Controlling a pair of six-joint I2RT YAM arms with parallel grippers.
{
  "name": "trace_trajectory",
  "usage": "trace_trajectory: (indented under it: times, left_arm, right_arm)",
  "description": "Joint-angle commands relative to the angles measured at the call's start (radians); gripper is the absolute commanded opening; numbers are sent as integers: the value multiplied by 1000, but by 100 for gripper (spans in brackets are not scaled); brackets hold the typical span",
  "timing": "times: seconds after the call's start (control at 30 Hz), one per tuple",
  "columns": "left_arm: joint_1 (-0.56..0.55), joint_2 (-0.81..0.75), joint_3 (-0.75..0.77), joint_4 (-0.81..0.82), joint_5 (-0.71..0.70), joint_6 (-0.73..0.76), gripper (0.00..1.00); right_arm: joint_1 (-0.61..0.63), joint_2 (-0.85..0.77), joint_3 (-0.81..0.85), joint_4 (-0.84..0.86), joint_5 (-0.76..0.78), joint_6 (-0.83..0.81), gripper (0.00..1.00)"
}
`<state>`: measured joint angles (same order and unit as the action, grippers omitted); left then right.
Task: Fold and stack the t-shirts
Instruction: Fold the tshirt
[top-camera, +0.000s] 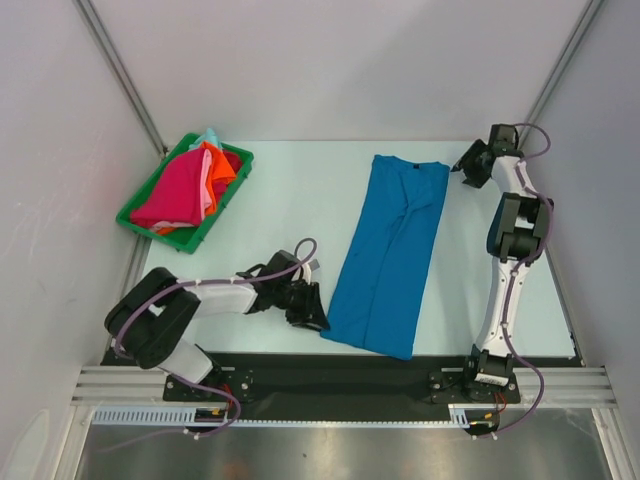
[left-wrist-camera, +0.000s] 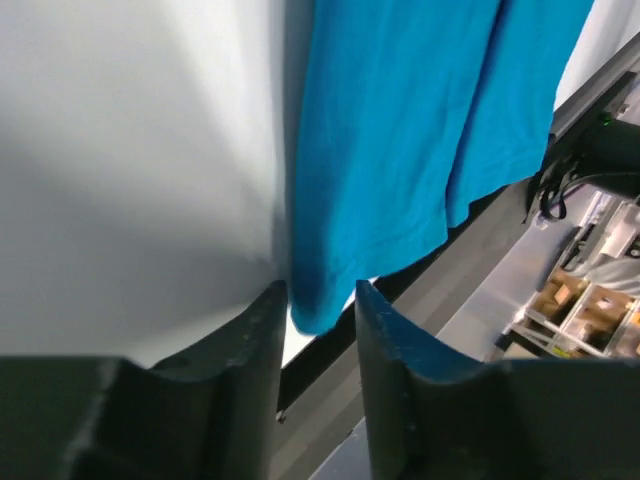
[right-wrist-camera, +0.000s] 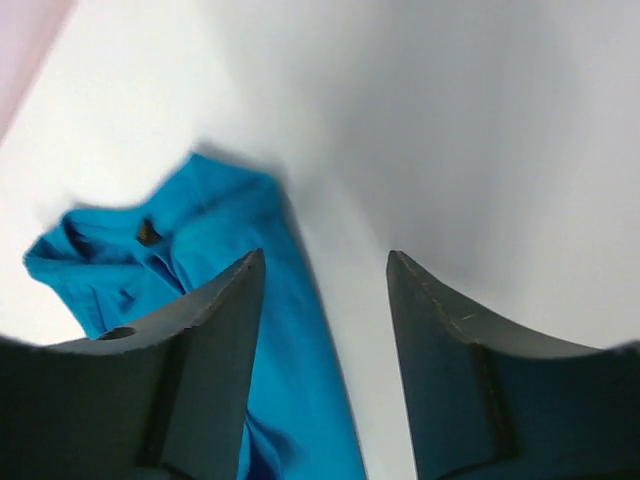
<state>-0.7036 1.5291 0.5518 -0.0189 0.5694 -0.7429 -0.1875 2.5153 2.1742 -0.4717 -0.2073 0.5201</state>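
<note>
A large bright blue t-shirt (top-camera: 390, 255) lies on the table as a long narrow strip, collar end far. My left gripper (top-camera: 310, 315) is low at its near left corner. In the left wrist view the jaws (left-wrist-camera: 320, 290) are open and the tip of that blue corner (left-wrist-camera: 400, 120) lies between the fingertips. My right gripper (top-camera: 468, 165) is open and empty by the shirt's far right corner. In the right wrist view (right-wrist-camera: 325, 258) the blue cloth (right-wrist-camera: 200, 230) runs under its left finger. The magenta t-shirt (top-camera: 175, 190), orange t-shirt (top-camera: 218, 165) and mint t-shirt (top-camera: 208, 135) are heaped in a tray.
The green plastic tray (top-camera: 200, 238) stands at the far left of the table. The table's near edge meets a black strip (top-camera: 400, 375) just below the shirt's hem. Grey walls close the left, back and right sides.
</note>
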Motion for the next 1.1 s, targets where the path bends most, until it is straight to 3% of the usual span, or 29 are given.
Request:
trace_trajectory:
  times: [0.0, 0.07, 0.17, 0.27, 0.3, 0.37, 0.53, 0.6, 1.07]
  left_arm:
    - [-4, -98, 26, -94, -81, 22, 41]
    - [-4, -163, 65, -208, -138, 75, 51]
    - [-2, -245, 114, -326, -177, 122, 56]
    - [-2, -314, 146, -401, -195, 129, 56]
    - [-2, -328, 152, -414, -200, 128, 56]
    - [-2, -354, 163, -440, -207, 123, 56]
    - [1, -368, 175, -460, -206, 123, 56]
    - [3, -376, 169, -458, -206, 123, 57]
    - [27, -412, 96, -438, -172, 125, 56]
  right_arm:
    - [-18, -204, -33, -189, 94, -38, 60]
    - [-4, -277, -130, -183, 83, -48, 60]
    - [31, -445, -356, -131, 92, -43, 55]
    - [63, -578, -586, -26, 47, 19, 37]
    - [91, -599, -673, 4, 25, 38, 26]
    - [121, -638, -750, 91, 0, 98, 16]
    - [224, -661, -933, 293, 32, 239, 5]
    - [243, -642, -947, 318, 69, 270, 0]
    - [270, -506, -892, 349, 83, 250, 0]
